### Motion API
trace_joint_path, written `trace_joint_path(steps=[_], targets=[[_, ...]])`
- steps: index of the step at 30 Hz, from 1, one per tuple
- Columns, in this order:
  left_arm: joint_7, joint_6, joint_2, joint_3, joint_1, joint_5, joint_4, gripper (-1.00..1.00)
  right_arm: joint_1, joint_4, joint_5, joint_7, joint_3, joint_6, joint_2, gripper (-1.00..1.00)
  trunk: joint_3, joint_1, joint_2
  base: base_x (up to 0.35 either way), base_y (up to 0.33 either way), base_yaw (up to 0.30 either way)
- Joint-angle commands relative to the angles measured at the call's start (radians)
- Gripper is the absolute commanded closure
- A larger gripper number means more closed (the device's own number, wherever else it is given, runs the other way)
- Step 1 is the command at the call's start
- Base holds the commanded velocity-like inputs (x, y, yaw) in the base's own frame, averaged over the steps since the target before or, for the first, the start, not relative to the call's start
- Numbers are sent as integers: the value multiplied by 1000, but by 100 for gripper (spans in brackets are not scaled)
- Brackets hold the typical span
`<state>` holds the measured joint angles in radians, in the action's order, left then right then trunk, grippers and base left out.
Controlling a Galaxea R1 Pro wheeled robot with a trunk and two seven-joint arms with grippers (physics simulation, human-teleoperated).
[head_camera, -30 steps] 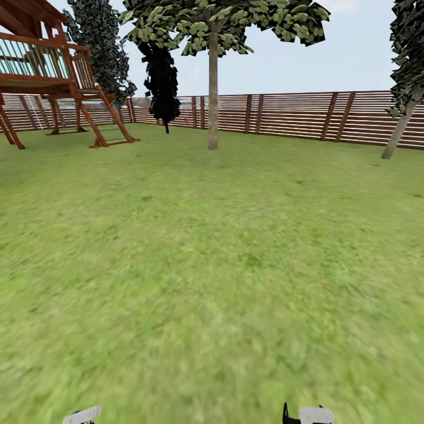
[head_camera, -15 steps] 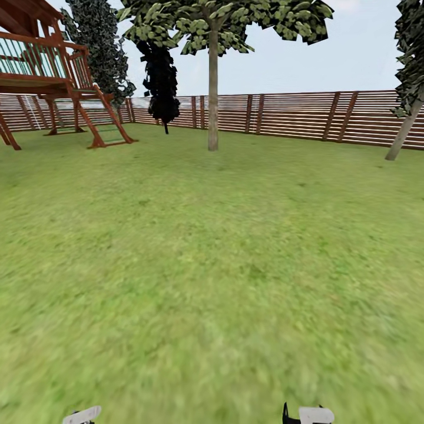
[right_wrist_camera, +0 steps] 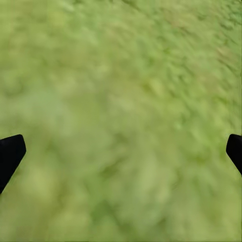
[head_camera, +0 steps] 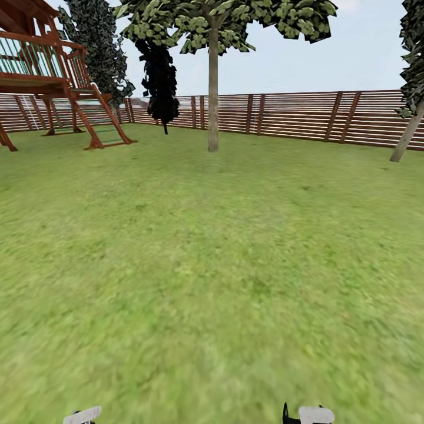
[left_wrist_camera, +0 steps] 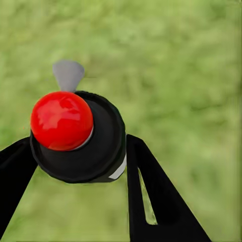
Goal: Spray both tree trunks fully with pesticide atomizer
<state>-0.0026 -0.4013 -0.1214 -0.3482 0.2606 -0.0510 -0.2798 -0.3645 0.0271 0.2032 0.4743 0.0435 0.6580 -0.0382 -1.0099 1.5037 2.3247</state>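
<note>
Where the head view looks out over the lawn (head_camera: 212,282), an upright tree trunk (head_camera: 212,94) is seen at about 12 o'clock, its blocky green canopy (head_camera: 229,20) spread above it. A second, leaning tree trunk (head_camera: 407,136) is noted at about 2 o'clock, against the slatted wooden fence (head_camera: 294,115). A near-black conifer (head_camera: 159,73) is placed just left of the upright trunk, and a red-brown play tower with a ladder (head_camera: 56,82) at about 10 o'clock.

In the left wrist view, the pesticide atomizer (left_wrist_camera: 83,133) is held in the left gripper (left_wrist_camera: 75,166): a black body with a red round cap and a grey nozzle tip, clasped between the two black fingers (left_wrist_camera: 151,196), over grass.

In the right wrist view, the right gripper (right_wrist_camera: 121,151) is spread wide, with only its fingertips (right_wrist_camera: 10,154) seen at the edges and nothing but grass between them.
</note>
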Motion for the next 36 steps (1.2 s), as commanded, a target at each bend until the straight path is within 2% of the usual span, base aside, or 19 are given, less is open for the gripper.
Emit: trace_joint_path(steps=[1,36], targets=[[0,-4,0,-5,1,-5,1,100,-1,-1,7,10,4,-1,0,-100,-1,0,0,339,0,0],[0,-4,-1,-6,1,-4,0,100,-1,-1,7,10,4,-1,0,-100,-1,0,0,339,0,0]])
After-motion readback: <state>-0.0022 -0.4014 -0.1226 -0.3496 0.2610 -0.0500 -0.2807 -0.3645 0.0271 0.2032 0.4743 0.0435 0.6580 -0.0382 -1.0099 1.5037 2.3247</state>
